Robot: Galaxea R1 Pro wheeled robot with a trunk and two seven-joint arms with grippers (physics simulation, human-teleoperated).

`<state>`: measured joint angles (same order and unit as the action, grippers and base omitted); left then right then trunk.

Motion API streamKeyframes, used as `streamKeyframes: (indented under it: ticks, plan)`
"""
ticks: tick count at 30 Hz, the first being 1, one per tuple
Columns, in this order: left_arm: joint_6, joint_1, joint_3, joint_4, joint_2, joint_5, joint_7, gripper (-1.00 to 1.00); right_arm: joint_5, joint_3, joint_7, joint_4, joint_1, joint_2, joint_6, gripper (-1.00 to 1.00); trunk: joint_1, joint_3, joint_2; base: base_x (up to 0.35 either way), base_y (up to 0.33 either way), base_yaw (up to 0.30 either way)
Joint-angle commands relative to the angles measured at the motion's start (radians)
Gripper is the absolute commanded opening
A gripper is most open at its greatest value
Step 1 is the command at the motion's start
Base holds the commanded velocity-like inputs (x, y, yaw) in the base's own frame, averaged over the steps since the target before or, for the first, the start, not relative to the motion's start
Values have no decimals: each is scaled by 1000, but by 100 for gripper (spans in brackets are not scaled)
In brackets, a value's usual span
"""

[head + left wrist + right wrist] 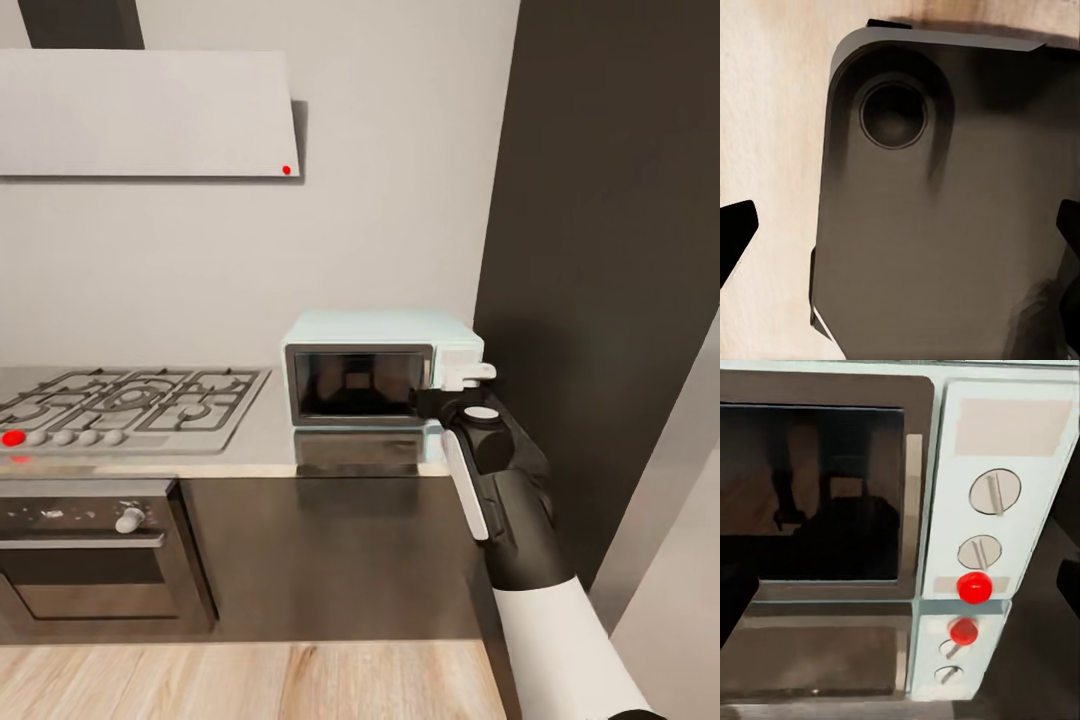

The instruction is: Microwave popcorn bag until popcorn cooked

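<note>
Head view: the microwave, pale blue with a dark glass door, stands on the grey countertop against the grey wall, its door closed. To one side lies the gas hob with a red knob; above it hangs the white slanted hood, and below it sits the black oven. A tall dark cabinet rises just beside the microwave on the other side. The right arm reaches to the microwave's control panel, the right gripper open in front of it, not touching it.

Right wrist view: the panel shows two white knobs and a round red light, mirrored in the countertop.

Left wrist view: a dark robot body panel over wood floor; the left gripper's fingertips stand wide apart, holding nothing.
</note>
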<state>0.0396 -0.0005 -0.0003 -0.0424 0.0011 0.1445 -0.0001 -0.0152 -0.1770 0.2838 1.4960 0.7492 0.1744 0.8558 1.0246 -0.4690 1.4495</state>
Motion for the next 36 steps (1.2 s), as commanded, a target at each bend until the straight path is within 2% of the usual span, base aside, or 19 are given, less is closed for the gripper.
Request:
streamKeyframes:
  ticks: [1, 5, 9, 11, 19, 20, 23, 28, 36]
  plan:
    - [2, 0, -1, -1, 0, 8, 0, 100, -3, -1, 4, -5, 1, 0, 2, 100, 0, -1, 0, 183, 60, 0]
    - [2, 0, 3, -1, 0, 7, 0, 100, -5, 1, -8, -72, 1, 0, -44, 100, 0, -1, 0, 55, 16, 0]
    - [2, 0, 3, -1, 0, 7, 0, 100, -3, 4, -93, -105, 1, 0, -64, 100, 0, -1, 0, 5, 1, 0]
    - [2, 0, 3, -1, 0, 7, 0, 100, -2, 11, -111, -120, 1, -3, -70, 100, 0, -1, 0, 0, 0, 0]
    - [2, 0, 3, -1, 0, 9, 0, 100, -2, 50, -124, -131, 1, -16, -94, 100, 0, -1, 0, 0, 0, 0]
    - [2, 0, 3, -1, 0, 9, 0, 100, -3, 68, -132, -132, 1, -16, -94, 100, 0, -1, 0, 0, 0, 0]
    - [2, 0, 3, -1, 0, 9, 0, 100, -1, 86, -169, -132, 1, -16, -102, 100, 0, -1, 0, 0, 0, 0]
    - [2, 0, 3, -1, 0, 9, 0, 100, -2, 92, -177, -133, 1, -30, -118, 100, 0, -1, 0, 0, 0, 0]
    - [2, 0, -1, -1, 0, 7, 0, 100, 1, 93, -178, -134, 1, -32, -124, 100, 0, -1, 0, 177, 0, 0]
